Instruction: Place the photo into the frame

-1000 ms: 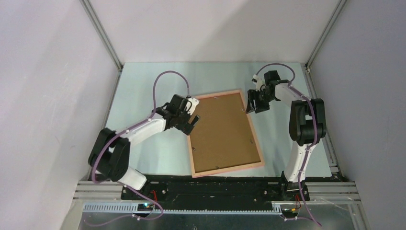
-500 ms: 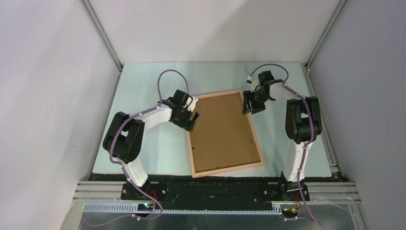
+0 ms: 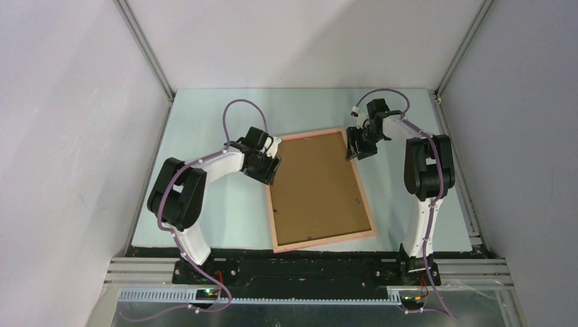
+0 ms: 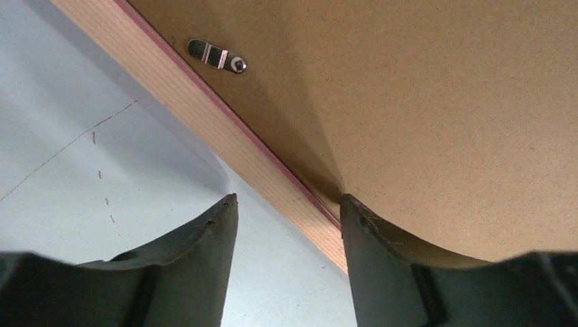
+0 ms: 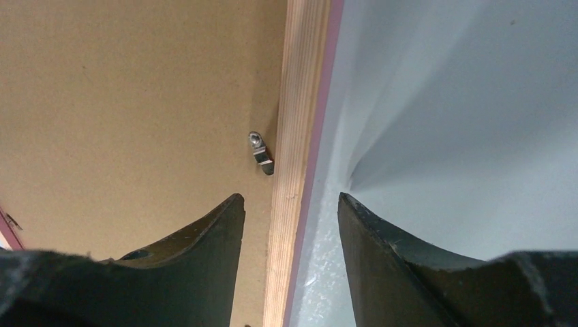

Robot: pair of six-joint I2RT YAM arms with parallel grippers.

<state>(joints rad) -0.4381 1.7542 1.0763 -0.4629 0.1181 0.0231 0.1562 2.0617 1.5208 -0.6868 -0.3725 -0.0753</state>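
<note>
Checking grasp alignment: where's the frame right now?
Top view: the frame lies back-up in the middle of the table. The left gripper straddles its left rail, the right gripper its right rail, both near the far corners.

The brown backing board (image 4: 422, 102) covers the whole opening of the frame (image 4: 177, 88), so whatever lies under it is hidden from me. On my left gripper (image 4: 287, 203), the board-side finger (image 4: 382, 259) covers the spot where the rail (image 4: 272, 178) meets the board, and I cannot tell whether it touches either. Both fingers are cut off below their tips. Between the fingers of my right gripper (image 5: 290, 199) the rail leaves the picture ahead of the tips and behind them. From above, all my fingertips are too small to judge contact.
</note>
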